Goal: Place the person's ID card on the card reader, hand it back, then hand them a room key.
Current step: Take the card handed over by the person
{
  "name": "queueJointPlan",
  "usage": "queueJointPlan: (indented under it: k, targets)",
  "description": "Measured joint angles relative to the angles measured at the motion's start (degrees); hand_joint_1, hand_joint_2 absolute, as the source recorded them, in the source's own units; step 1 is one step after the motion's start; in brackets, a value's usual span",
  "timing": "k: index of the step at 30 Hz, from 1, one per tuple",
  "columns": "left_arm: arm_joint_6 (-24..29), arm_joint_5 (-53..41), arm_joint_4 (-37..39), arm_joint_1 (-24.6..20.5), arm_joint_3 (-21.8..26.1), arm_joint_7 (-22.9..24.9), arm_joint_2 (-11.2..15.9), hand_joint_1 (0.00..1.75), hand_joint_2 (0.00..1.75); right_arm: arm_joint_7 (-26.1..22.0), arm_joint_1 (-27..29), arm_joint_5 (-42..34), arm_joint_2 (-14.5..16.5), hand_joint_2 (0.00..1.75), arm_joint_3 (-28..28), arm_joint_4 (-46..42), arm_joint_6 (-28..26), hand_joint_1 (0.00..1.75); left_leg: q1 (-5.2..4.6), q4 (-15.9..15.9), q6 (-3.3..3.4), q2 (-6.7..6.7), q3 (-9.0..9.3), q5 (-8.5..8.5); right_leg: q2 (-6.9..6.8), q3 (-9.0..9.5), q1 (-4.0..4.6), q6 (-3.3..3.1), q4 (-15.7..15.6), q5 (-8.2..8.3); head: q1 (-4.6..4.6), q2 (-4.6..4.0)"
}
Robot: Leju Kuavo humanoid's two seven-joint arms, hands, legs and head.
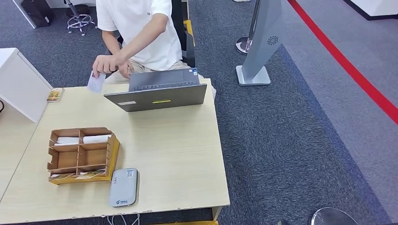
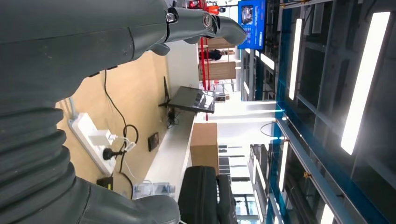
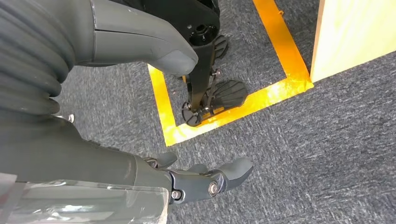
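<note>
The person [image 1: 141, 33] is sitting behind the far edge of the table [image 1: 178, 154], and the top of the picture is cutting off their head. One of the person's hands [image 1: 105, 64] is holding a small white card [image 1: 95, 82] out over the far left corner of the table; the print on the card is too small to read, so I cannot tell for sure that it is the ID card. An open laptop [image 1: 157, 91] is sitting at the far edge, its back facing the robot, so its screen is hidden. The card reader [image 1: 124, 187] is lying flat near the front edge, with cords hanging down below the table's rim. Just beside it, on the left, a brown box with compartments [image 1: 82, 153] is holding white cards [image 1: 96, 138] in its far row and some flat printed ones along its front row; which ones are room keys is hard to tell. A white box [image 1: 21, 86] is standing at the left, cut off by the picture's edge. The middle and right of the table top are bare wood. The left hand [image 2: 140, 42] is holding nothing, its fingers reaching out apart. The right hand [image 3: 154, 112] is hanging low over grey carpet [image 3: 303, 154] and yellow tape [image 3: 261, 98], fingers spread and holding nothing, near the table's wooden side [image 3: 355, 35].
</note>
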Motion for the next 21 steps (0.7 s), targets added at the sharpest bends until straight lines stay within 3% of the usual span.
queueJointPlan:
  k: [11,13,15,17,21]
  targets:
    - [2.72,1.81,12.33,-6.29,-5.0,0.01,5.99,0.0,1.75,0.79,-0.98,1.09,0.44,1.75,2.12,0.1,-1.01,0.0,-0.01,0.0,0.0,0.0,-0.02,0.0,0.01,-0.02,0.0,0.0,-0.01,0.0,0.02,0.01]
    - [0.65,2.63,15.06,-7.2,-5.67,0.01,7.12,0.0,0.87,0.88,-1.13,1.1,0.46,1.75,2.36,0.11,-1.02,0.0,0.0,0.01,0.0,0.01,-0.01,0.0,0.01,-0.02,0.0,0.0,-0.01,0.0,0.0,0.01]
    - [-0.82,2.26,17.43,-8.02,-6.26,0.01,8.05,0.0,0.87,1.03,-1.22,1.11,0.46,1.75,2.52,0.12,-1.02,0.0,0.0,0.01,-0.01,0.02,-0.01,0.0,0.05,-0.03,0.0,0.0,0.0,0.0,0.0,0.0]
    - [-1.13,0.17,19.79,-8.97,-7.01,0.01,9.09,0.0,1.75,1.23,-1.26,1.2,0.46,1.75,2.76,0.12,-1.01,0.0,0.0,0.01,-0.01,0.03,-0.01,0.0,0.07,-0.03,0.0,0.0,0.0,0.0,0.01,0.01]
    - [-0.05,-6.38,24.67,-11.1,-9.63,0.01,11.85,0.0,1.75,1.52,-1.46,1.61,0.46,1.75,3.4,0.12,-1.0,0.0,-0.01,0.01,-0.01,0.03,-0.02,0.0,0.07,-0.02,0.0,0.0,0.0,0.0,0.03,0.0]
